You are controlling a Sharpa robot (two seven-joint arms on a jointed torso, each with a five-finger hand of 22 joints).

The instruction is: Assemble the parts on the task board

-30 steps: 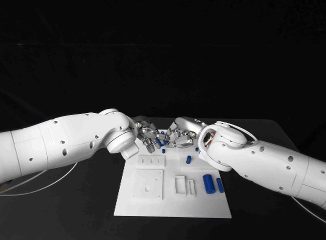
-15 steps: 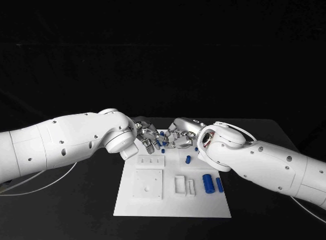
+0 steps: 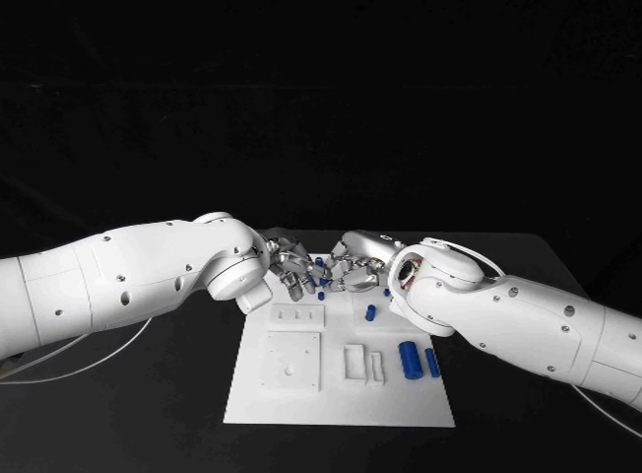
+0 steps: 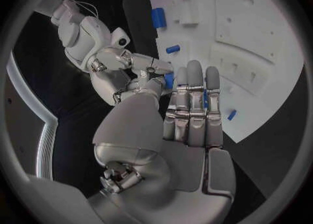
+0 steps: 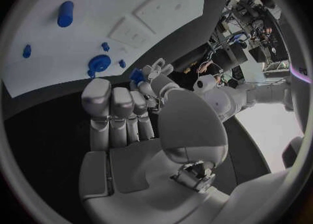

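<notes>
We see the black table [image 3: 151, 414] under everything, its dark top running out to both sides and toward the far edge. Thin pale cables [image 3: 80, 357] trail across the table on our left side, curving toward its near corner. Another pale cable [image 3: 612, 414] lies on the table at our right, close to the edge.

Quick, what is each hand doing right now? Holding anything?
Left hand: pinching a small blue part, together with the right.
Right hand: pinching that same part.
</notes>
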